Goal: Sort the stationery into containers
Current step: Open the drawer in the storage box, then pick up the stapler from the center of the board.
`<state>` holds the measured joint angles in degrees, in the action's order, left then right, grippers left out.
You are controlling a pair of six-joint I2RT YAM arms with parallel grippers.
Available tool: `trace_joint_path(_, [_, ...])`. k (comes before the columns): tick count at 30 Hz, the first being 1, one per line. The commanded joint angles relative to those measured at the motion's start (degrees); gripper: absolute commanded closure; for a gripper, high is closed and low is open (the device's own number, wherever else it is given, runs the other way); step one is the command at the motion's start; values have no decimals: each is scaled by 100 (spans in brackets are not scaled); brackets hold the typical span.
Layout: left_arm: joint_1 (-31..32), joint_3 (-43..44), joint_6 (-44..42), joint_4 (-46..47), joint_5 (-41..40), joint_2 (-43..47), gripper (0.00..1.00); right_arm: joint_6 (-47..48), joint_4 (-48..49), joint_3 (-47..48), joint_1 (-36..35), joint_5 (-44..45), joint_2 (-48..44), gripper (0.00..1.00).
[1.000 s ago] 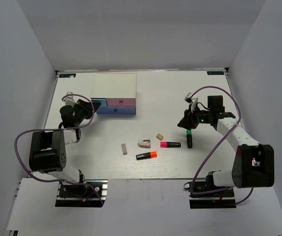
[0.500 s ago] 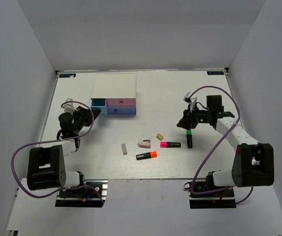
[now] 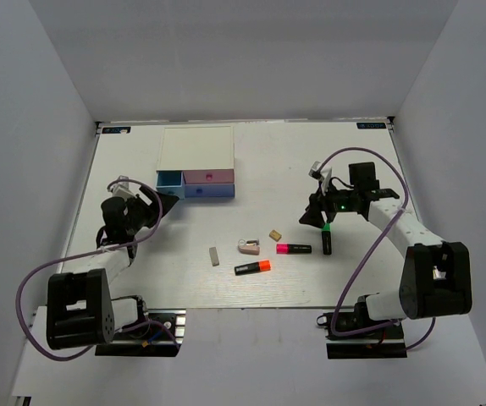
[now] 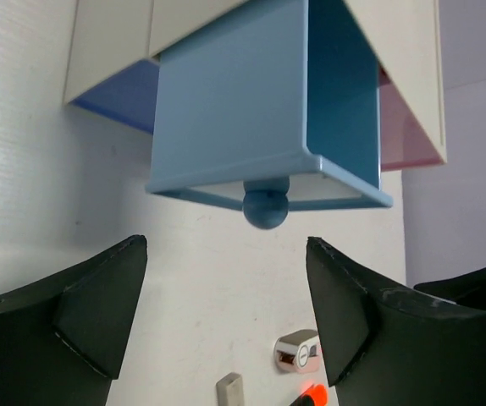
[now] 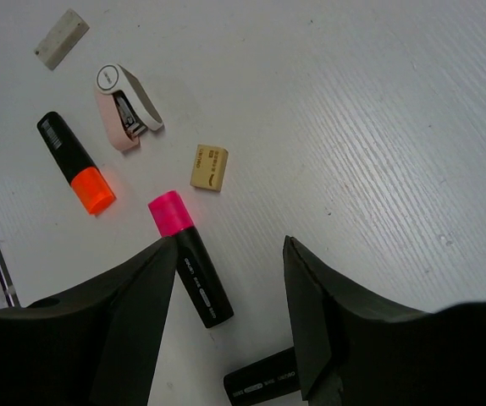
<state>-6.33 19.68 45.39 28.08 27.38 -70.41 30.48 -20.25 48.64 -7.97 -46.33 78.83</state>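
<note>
The cream-topped box (image 3: 196,152) stands at the back left, its light-blue drawer (image 3: 170,178) pulled out beside the pink front (image 3: 208,177) and above the darker blue front (image 3: 207,191). My left gripper (image 3: 165,204) is open just in front of that drawer; its knob (image 4: 265,207) lies free, ahead of the spread fingers (image 4: 99,304). My right gripper (image 5: 230,313) is open above the pink highlighter (image 5: 190,262) and the green highlighter (image 3: 327,238). The orange highlighter (image 3: 252,267), grey eraser (image 3: 214,256), tan block (image 3: 274,235) and pinkish-white piece (image 3: 249,246) lie mid-table.
White walls close in the table (image 3: 395,169) on three sides. Purple cables loop from both arms near the front edge.
My left gripper has let go of the light-blue drawer's knob, opened wide and drawn back a little. The right gripper has opened wider and shifted slightly left over the highlighters.
</note>
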Motion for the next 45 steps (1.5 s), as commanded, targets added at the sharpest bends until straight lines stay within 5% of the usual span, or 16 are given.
trace_joint_path(1, [-18,307,-513,-802,-48,492,14,335,-277,347,-117,-122,115,40])
trace_joint_path(6, [-18,677,-1083,-2085,5,1160,16,731,-497,619,-328,-158,326,44])
trace_joint_path(12, [114,406,-1471,-3551,-56,2328,61,1100,-515,927,-1022,-52,791,80])
trace_joint_path(14, [114,230,-1471,-3878,-110,2882,73,1100,-463,1033,-1390,246,1036,82])
trace_joint_path(17, [114,-78,-1024,-4029,-171,3549,67,847,-234,1217,-1708,870,1379,71])
trace_joint_path(20, [114,43,-847,-4459,-223,3701,42,670,-242,1534,-1901,1257,1635,58])
trace_joint_path(25, [114,247,-794,-4872,-145,3640,25,994,-322,1587,-2305,1257,1618,38])
trace_joint_path(45, [114,493,-689,-5392,-198,3763,22,1294,-225,1982,-3290,1583,2189,47])
